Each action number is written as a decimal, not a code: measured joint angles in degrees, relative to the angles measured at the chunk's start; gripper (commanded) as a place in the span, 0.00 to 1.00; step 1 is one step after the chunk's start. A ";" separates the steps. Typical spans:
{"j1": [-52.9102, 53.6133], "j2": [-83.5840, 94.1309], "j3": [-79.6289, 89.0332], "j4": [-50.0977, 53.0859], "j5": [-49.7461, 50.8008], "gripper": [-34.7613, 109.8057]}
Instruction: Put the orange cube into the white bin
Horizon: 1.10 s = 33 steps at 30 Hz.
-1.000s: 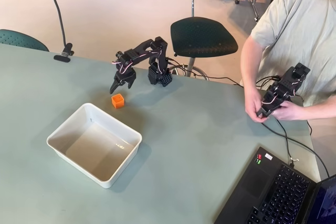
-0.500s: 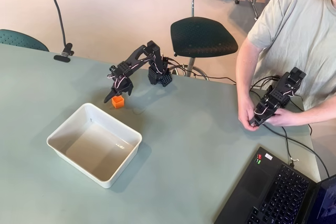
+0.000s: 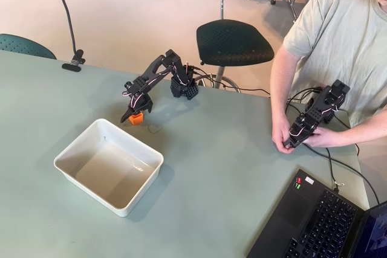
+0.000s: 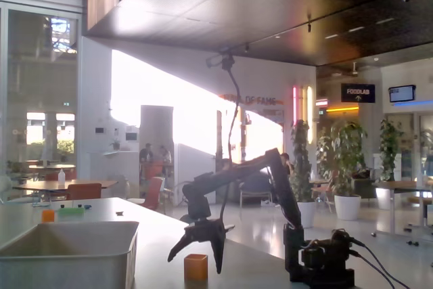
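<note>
The hand (image 4: 200,249) is open, its fingers on both sides of the orange cube (image 4: 196,267), which rests on the table (image 3: 242,167) near its far edge, just beside the white bin (image 3: 109,165). To grasp well, I would lower more, then close evenly.

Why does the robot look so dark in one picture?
In the fixed view, bright window light behind turns the black robot arm and its gripper into silhouettes; in the overhead view, even light shows the small orange cube and shallow white plastic bin clearly.
</note>
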 measured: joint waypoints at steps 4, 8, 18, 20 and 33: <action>0.44 -0.26 0.00 -0.09 0.00 0.82; 2.02 -0.44 0.00 -0.09 0.18 0.80; 1.49 -0.44 0.26 -1.41 -0.35 0.57; 1.85 -0.35 0.26 -1.67 -0.26 0.55; 1.67 -0.18 -0.26 -1.76 -0.35 0.40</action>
